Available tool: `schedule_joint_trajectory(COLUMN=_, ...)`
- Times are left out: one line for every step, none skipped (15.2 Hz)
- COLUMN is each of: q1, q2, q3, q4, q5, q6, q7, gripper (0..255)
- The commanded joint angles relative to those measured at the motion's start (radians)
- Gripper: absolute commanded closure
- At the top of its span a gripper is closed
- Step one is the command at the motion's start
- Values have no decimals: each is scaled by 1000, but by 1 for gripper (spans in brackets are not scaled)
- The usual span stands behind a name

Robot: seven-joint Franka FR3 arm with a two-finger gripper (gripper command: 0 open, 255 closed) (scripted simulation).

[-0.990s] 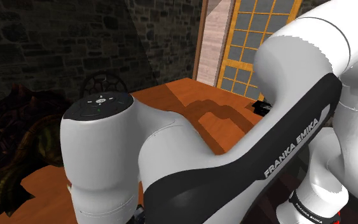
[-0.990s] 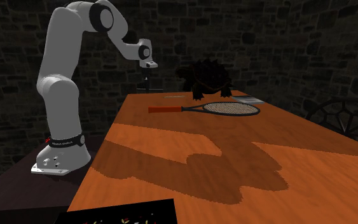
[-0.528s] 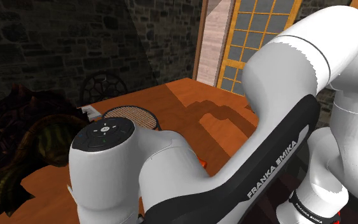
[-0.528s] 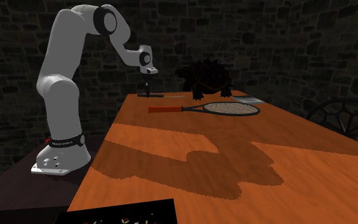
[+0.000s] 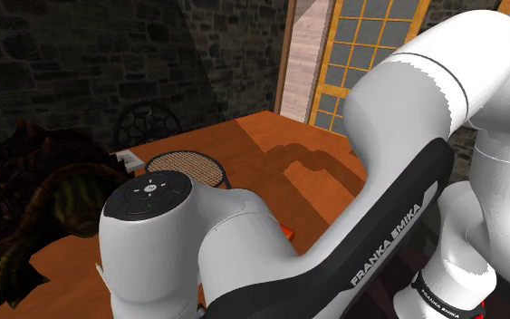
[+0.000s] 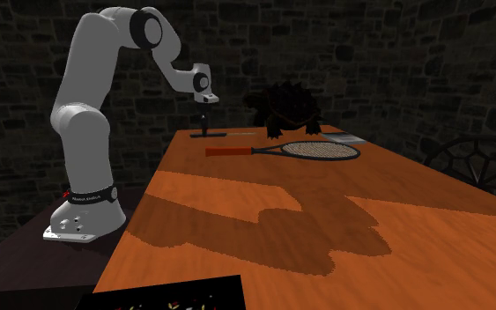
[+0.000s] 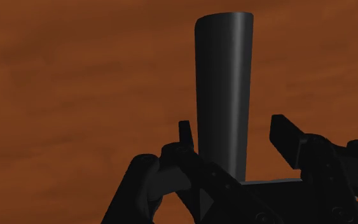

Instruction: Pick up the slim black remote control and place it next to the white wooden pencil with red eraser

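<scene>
In the wrist view the gripper [image 7: 232, 124] has its jaws spread, and the slim dark remote control [image 7: 225, 76] lies flat on the orange-brown counter [image 7: 75, 76] between them; one finger [image 7: 185, 130] is just beside its edge and the other stands clearly apart, so the jaws do not pinch it. In the second exterior view the gripper [image 6: 203, 123] points down at the remote control [image 6: 210, 134], which lies near the counter's [image 6: 325, 202] far corner on the arm's side. Near it lie a tennis racket [image 6: 321, 151] with a red handle and, behind that, a dark turtle figure [image 6: 285, 104].
</scene>
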Motion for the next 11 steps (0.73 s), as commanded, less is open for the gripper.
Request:
schedule_joint_trajectory(q1=0, q2=0, q3=0, q4=0, q5=0, q6=0, q7=0, gripper=0)
schedule_joint_trajectory(q1=0, q2=0, q3=0, q4=0, q5=0, q6=0, q7=0, gripper=0)
schedule_joint_trajectory(q1=0, q2=0, q3=0, q4=0, q5=0, q6=0, q7=0, gripper=0)
schedule_joint_trajectory(q1=0, q2=0, q3=0, q4=0, q5=0, q6=0, q7=0, gripper=0)
schedule_joint_trajectory(q1=0, q2=0, q3=0, q4=0, q5=0, q6=0, q7=0, gripper=0)
schedule_joint_trajectory(q1=-5, q2=-21, q3=5, q4=7, q5=10, q6=-26, q7=-7, gripper=0)
schedule_joint_trajectory(q1=-10, q2=-41, q3=9, q4=15, q5=20, q6=-53, q7=-13, gripper=0)
schedule_joint_trajectory(q1=-14, q2=-59, q3=13, q4=24, q5=29, q6=-80, q7=-19, gripper=0)
schedule_joint_trajectory(q1=-17, q2=-74, q3=15, q4=33, q5=36, q6=-101, q7=-23, gripper=0)
schedule_joint_trajectory(q1=-17, q2=-74, q3=15, q4=33, q5=36, q6=-101, q7=-23, gripper=0)
schedule_joint_trajectory(q1=-17, q2=-74, q3=15, q4=33, q5=36, q6=-101, q7=-23, gripper=0)
